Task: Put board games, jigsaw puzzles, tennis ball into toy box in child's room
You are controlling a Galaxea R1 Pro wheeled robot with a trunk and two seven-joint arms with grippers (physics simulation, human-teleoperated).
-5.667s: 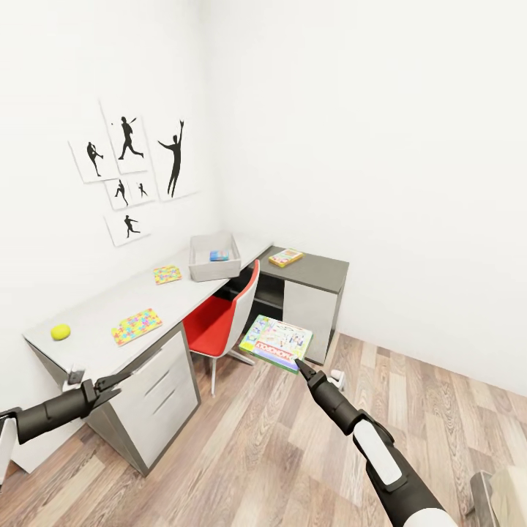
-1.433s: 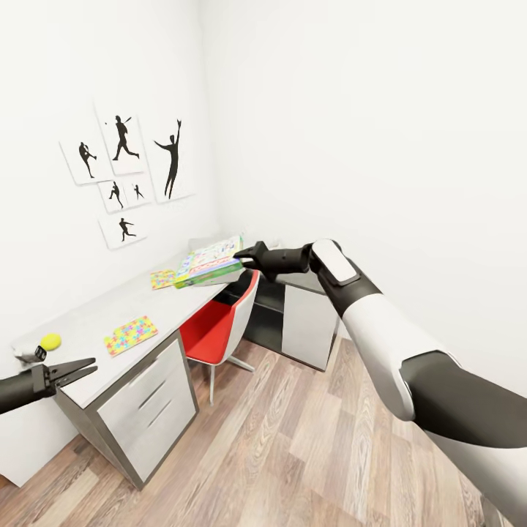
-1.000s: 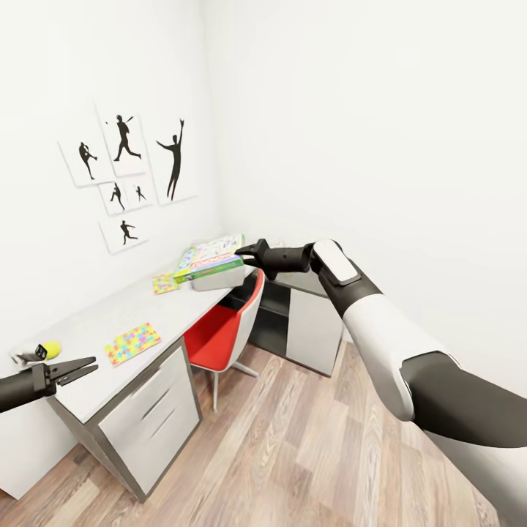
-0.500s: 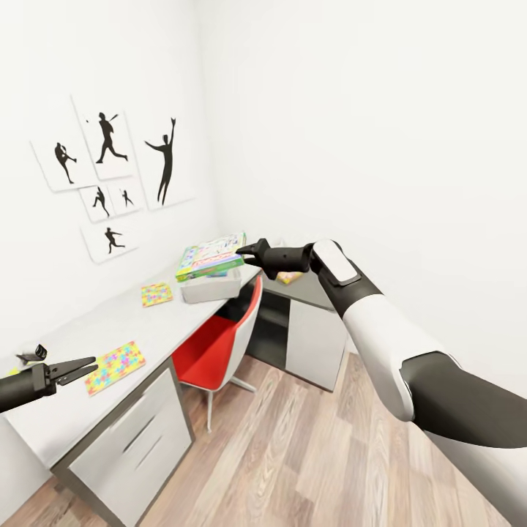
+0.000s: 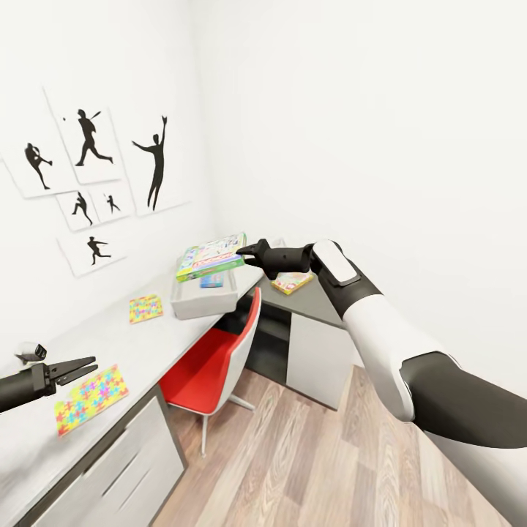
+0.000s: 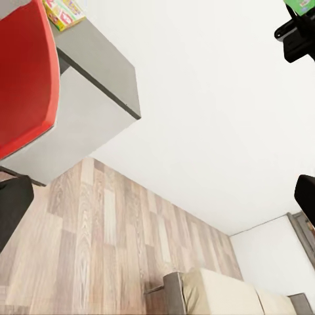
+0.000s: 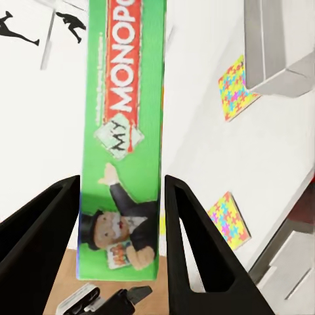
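My right gripper (image 5: 247,255) is shut on the Monopoly board game (image 5: 211,256), a flat box with a green edge, held level just above the light grey toy box (image 5: 199,303). In the right wrist view the game (image 7: 125,131) sits between both fingers (image 7: 39,243). A blue board game (image 5: 211,281) lies inside the toy box. A yellow-green board game (image 5: 291,281) lies on the dark cabinet top. Two jigsaw puzzles (image 5: 146,308) (image 5: 90,399) lie on the pale table (image 5: 161,344). My left gripper (image 5: 77,368) hovers open over the table's near end. The tennis ball is out of view.
A red chair (image 5: 212,351) is tucked under the table below the toy box. Athlete posters (image 5: 91,172) hang on the left wall. Wood-plank floor (image 5: 293,454) is open to the right. The left wrist view shows the bed (image 6: 223,295) across the room.
The camera has moved closer and the picture has shifted. Since 5.7 s ago my right arm has raised the Monopoly game from low by the chair to over the toy box.
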